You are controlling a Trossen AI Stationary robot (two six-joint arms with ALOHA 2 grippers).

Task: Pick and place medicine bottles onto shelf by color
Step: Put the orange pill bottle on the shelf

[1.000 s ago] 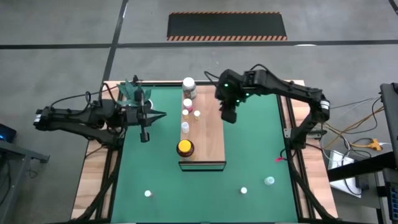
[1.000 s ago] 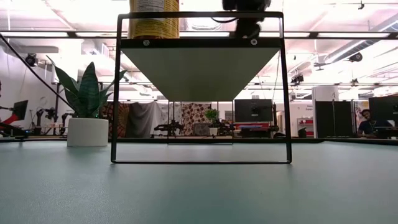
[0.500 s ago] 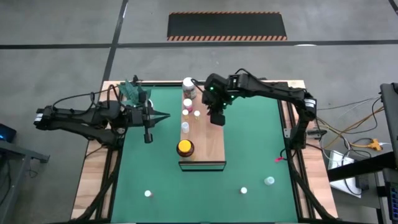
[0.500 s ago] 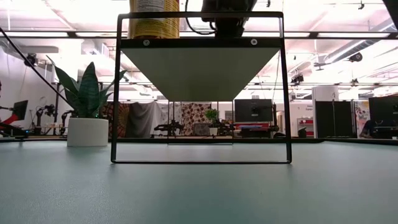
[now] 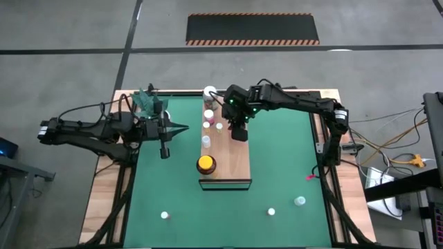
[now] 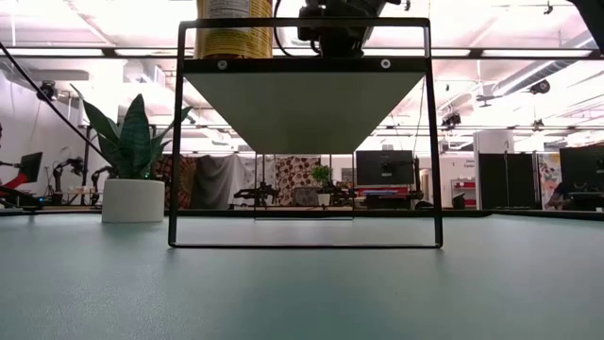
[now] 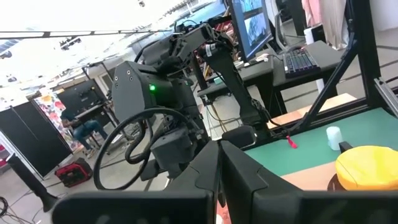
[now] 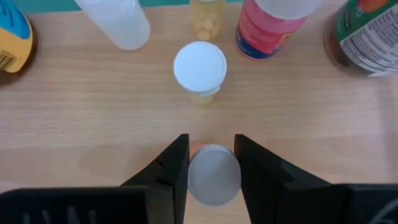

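Observation:
My right gripper (image 5: 239, 133) hovers over the shelf (image 5: 235, 155), a light wooden board on a black frame, and is part open around a tiny bottle (image 8: 214, 174) with a pale cap. On the board's left side stands a row of bottles: a white-lidded jar (image 5: 210, 95), a pink bottle (image 5: 208, 114), small white-capped ones (image 5: 219, 126), and an amber yellow-lidded jar (image 5: 205, 164). Three small bottles stand loose on the mat (image 5: 165, 215), (image 5: 271, 211), (image 5: 300, 201). My left gripper (image 5: 181, 127) waits, shut, over the mat's left side. My right gripper straddles the tiny bottle's cap (image 8: 214, 180), one finger (image 8: 174, 168) on each side. The fingers come from above, pointing down at the board. The bottle stays upright; whether its base touches the board cannot be told.
A potted green plant (image 5: 147, 102) stands at the mat's far left corner, close to my left arm. A white-capped bottle (image 8: 199, 68) stands on the board just beyond the one between my right gripper's fingers. The board's right half (image 5: 242, 162) is bare wood. A small red item (image 5: 311, 178) lies near the mat's right edge.
My right gripper has moved toward the table's left, from the shelf's right edge in over the board and closer to the row of bottles. My left arm has kept still.

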